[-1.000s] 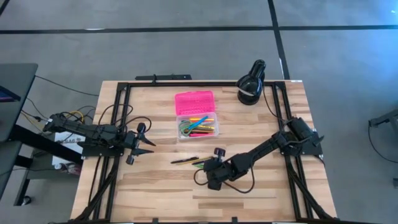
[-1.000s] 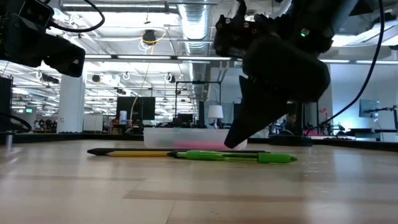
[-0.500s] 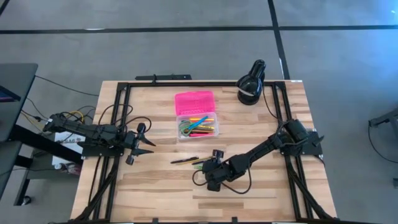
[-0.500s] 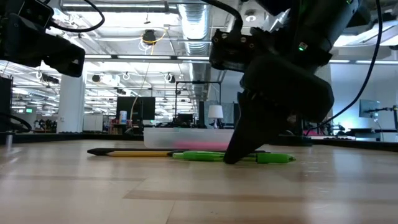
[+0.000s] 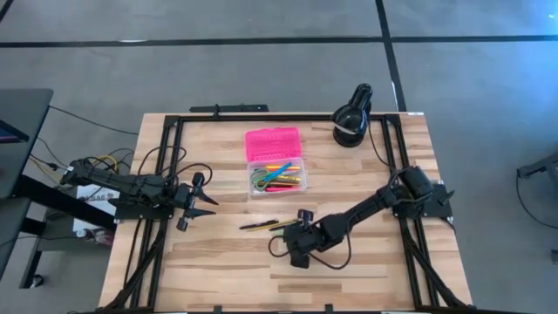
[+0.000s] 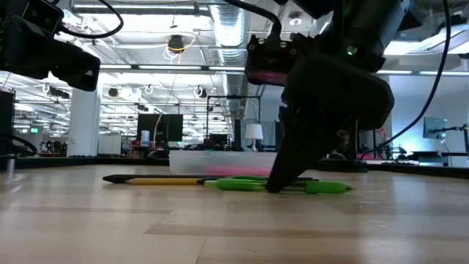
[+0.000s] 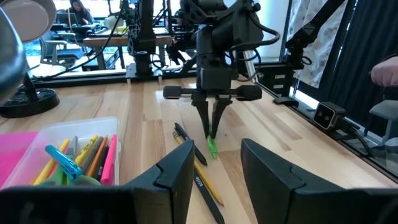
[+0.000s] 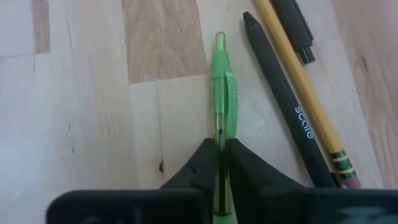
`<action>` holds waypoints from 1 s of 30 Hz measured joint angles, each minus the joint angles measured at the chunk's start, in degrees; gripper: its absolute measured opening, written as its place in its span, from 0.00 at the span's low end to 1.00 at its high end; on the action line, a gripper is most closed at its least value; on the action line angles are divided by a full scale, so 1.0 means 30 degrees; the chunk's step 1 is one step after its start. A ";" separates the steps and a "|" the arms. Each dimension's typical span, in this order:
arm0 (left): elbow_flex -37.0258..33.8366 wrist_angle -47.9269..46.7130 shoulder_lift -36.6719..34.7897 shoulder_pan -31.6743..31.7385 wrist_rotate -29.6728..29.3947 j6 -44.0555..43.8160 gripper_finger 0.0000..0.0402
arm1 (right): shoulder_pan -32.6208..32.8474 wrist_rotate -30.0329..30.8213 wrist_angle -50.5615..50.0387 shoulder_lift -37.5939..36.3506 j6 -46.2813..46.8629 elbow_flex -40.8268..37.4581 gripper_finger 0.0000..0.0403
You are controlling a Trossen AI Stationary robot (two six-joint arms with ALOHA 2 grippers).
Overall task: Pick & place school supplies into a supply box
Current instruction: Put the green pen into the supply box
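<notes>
The green pen (image 8: 222,93) lies flat on the wood beside a black pen (image 8: 283,99) and a yellow pencil (image 8: 311,93). My right gripper (image 8: 219,149) is down on the green pen (image 6: 322,187) near the table's middle (image 5: 296,234) and shut on it. The supply box (image 5: 276,177) stands open beyond it, its pink lid (image 5: 273,142) folded back, with several pens and green-handled scissors inside. My left gripper (image 5: 196,199) waits open at the table's left side. My right gripper pinches the green pen's barrel at about mid-length (image 8: 219,140), just past the clip, between its two fingertips (image 6: 275,187). The fingers come from above, slanting down, one on each side of the barrel. The pen still lies flat on the table.
A black lamp-like object (image 5: 353,115) stands at the far right corner. The black pen and yellow pencil (image 5: 259,225) lie close against the green pen on its far side. Cables trail beside both arms. Bare wood stretches along the near edge.
My right gripper has come down from just above the green pen until its fingertips reach the table at the pen's barrel. The pens and the left arm have stayed where they were.
</notes>
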 joint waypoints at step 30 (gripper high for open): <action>0.0000 0.0015 0.0000 0.0003 -0.0146 -0.0503 0.32 | -0.1940 -0.5531 -0.4898 0.0028 0.0069 0.2149 0.16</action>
